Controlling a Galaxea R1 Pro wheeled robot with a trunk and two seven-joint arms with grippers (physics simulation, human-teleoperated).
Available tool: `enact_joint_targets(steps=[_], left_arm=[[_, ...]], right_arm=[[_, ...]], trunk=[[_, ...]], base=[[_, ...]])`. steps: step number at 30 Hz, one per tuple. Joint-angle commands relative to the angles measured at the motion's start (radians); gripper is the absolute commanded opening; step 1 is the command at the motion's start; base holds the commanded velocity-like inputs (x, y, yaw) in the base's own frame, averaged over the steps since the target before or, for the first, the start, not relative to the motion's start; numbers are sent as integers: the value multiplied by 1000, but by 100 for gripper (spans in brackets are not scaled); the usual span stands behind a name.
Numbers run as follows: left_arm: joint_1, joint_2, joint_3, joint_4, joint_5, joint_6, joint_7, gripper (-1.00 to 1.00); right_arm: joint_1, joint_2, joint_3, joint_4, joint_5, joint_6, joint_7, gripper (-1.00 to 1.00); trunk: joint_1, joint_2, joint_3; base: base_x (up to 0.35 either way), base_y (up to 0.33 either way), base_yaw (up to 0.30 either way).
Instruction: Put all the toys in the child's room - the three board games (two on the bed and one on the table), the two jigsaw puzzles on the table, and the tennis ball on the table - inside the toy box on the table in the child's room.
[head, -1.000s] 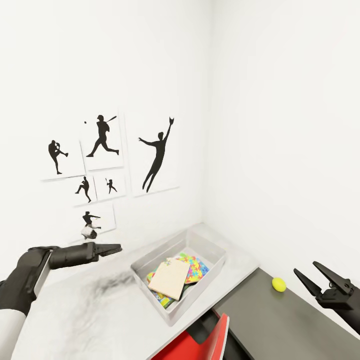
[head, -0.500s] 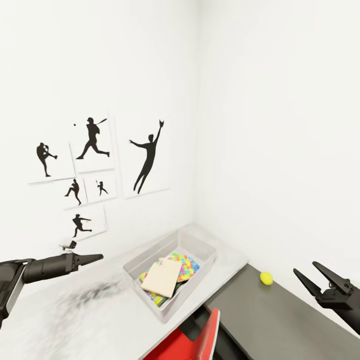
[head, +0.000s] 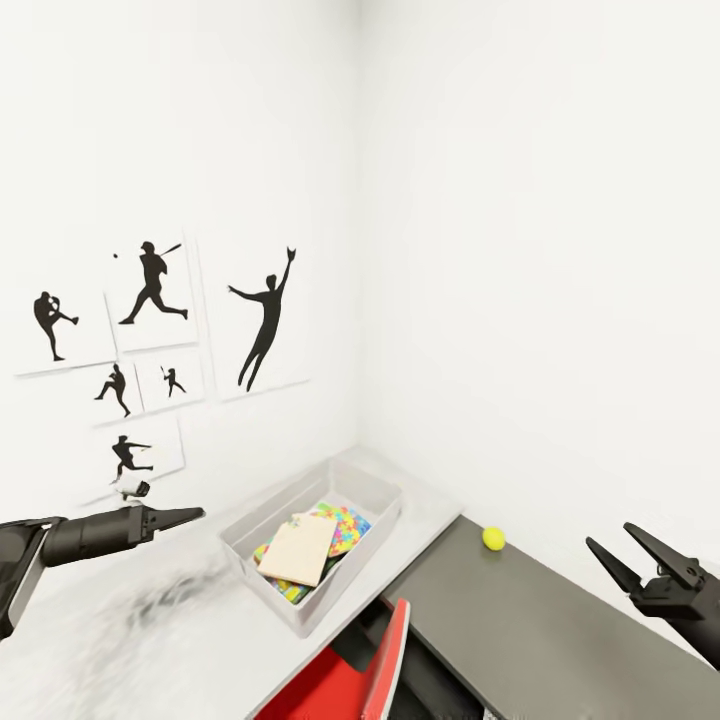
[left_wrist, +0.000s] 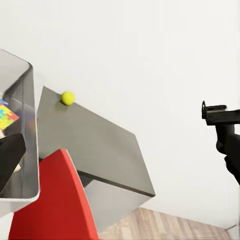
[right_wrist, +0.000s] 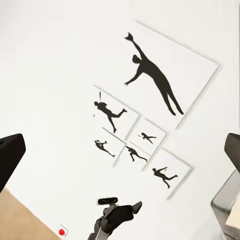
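You are facing a white corner of the room, with a light grey surface (head: 120, 640) running along the left wall. On it sits the toy box (head: 380, 505), a pale grey open bin, near the far end of the surface by the corner. Inside the bin a beige flat box (head: 298, 548) lies tilted on top of bright jigsaw puzzles (head: 340, 525) patterned in yellow, pink, green and blue. What lies under them you cannot tell.

To the right of the bin, a lower dark grey shelf unit (head: 540, 630) joins the surface. The tennis ball (head: 493, 538), small and yellow-green, rests on the far part of this shelf close to the right wall, well apart from the bin.

Your left gripper (head: 190, 516) reaches in from the left, hovering above the surface just left of the bin, holding nothing; its fingers are spread wide open. Your right gripper (head: 632, 555) hangs at the right edge above the shelf, fingers spread wide, empty, well right of the ball.

A red chair back (head: 385, 670) stands near you, in front of the bin. Black sports silhouette pictures (head: 262, 320) hang on the left wall above the surface.
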Motion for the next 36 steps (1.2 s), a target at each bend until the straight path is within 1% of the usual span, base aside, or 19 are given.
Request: enact_joint_targets(steps=[1, 18, 36], left_arm=[[0, 0, 0, 0, 0, 11, -4, 100], [1, 0, -1, 0, 0, 11, -4, 100], [1, 0, -1, 0, 0, 9, -4, 100]], right_arm=[[0, 0, 0, 0, -1, 4, 1, 100], [0, 1, 3, -1, -1, 2, 1, 100], [0, 1, 3, 0, -1, 2, 1, 100]], trunk=[[0, 0, 1], [0, 0, 22], [0, 0, 43]], base=[[-164, 0, -205], [-181, 0, -206], [-17, 0, -206]])
